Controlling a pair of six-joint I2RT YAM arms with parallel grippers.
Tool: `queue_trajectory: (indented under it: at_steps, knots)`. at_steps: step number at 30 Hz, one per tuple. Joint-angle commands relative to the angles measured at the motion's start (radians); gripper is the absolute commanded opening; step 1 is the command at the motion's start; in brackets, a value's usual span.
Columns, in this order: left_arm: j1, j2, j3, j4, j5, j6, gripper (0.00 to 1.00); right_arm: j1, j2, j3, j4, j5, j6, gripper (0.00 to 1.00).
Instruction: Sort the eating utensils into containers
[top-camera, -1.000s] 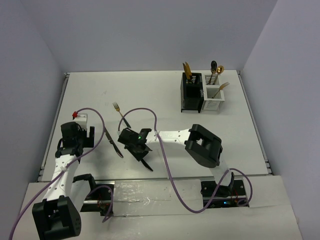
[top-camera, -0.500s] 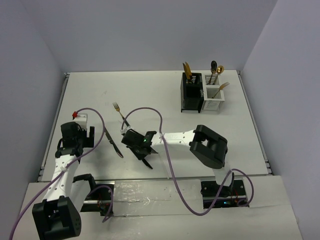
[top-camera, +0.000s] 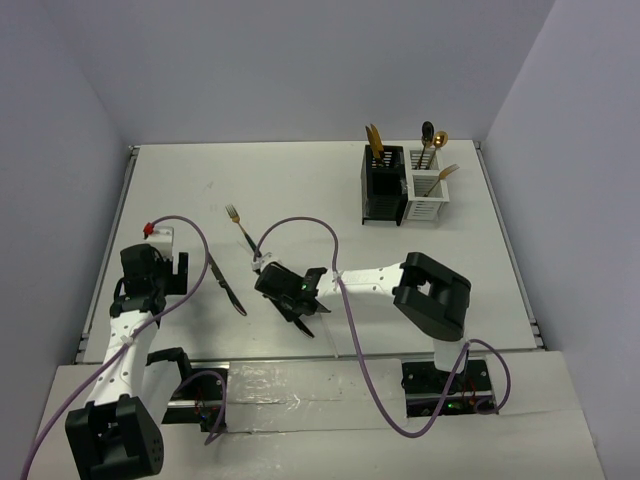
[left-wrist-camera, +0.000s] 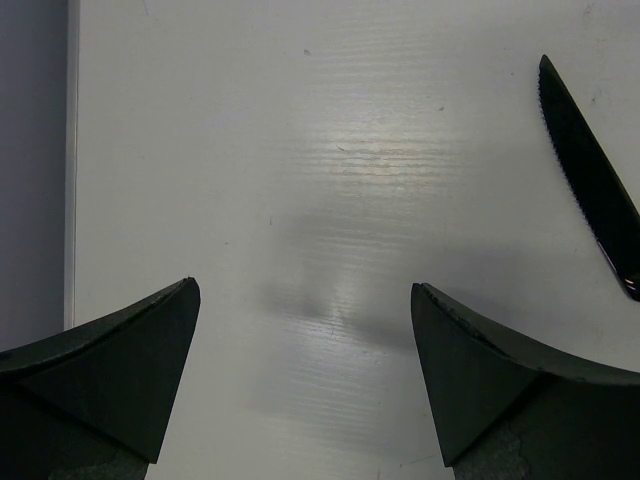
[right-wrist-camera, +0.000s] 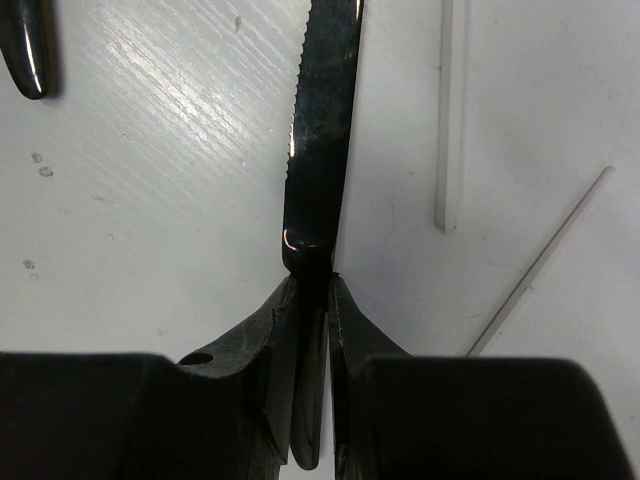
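Presently, the right pincer (right-wrist-camera: 312, 288) is seen pressed together on a slim all-black serrated knife (right-wrist-camera: 320, 130), whose blade runs forward from between the fingertips over the white surface (right-wrist-camera: 170, 200). Whether the blade is lifted cannot be told. Two thin white sticks (right-wrist-camera: 447, 120) are noted just right of that blade. The left pincer (left-wrist-camera: 305, 330) is held spread, with nothing between its fingers. A second black serrated knife (left-wrist-camera: 590, 180) lies ahead to its right. A gold fork with a dark handle (top-camera: 240, 228) lies beyond the right pincer. The black slotted caddy (top-camera: 381, 195) and white slotted caddy (top-camera: 428, 200), joined and holding upright utensils, stand well beyond it to its right.
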Motion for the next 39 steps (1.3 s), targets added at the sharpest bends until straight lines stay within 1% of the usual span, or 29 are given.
queue_trajectory:
  at_steps: [1, 11, 28, 35, 39]
  knots:
    - [0.008, -0.015, 0.009, 0.032, 0.018, -0.005, 0.97, 0.003, -0.017, -0.002, 0.013, 0.038, -0.010, 0.00]
    - [0.009, -0.017, 0.009, 0.030, 0.018, -0.005, 0.97, 0.008, -0.075, -0.042, 0.053, 0.043, -0.008, 0.00]
    - [0.009, -0.015, 0.010, 0.032, 0.020, -0.005, 0.97, 0.014, -0.138, -0.062, 0.093, 0.048, -0.008, 0.00]
    - [0.011, -0.015, 0.010, 0.029, 0.020, -0.004, 0.97, 0.014, -0.110, -0.053, 0.097, 0.051, -0.010, 0.00]
    - [0.009, -0.015, 0.010, 0.029, 0.020, -0.004, 0.97, 0.014, -0.126, -0.057, 0.105, 0.060, -0.011, 0.00]
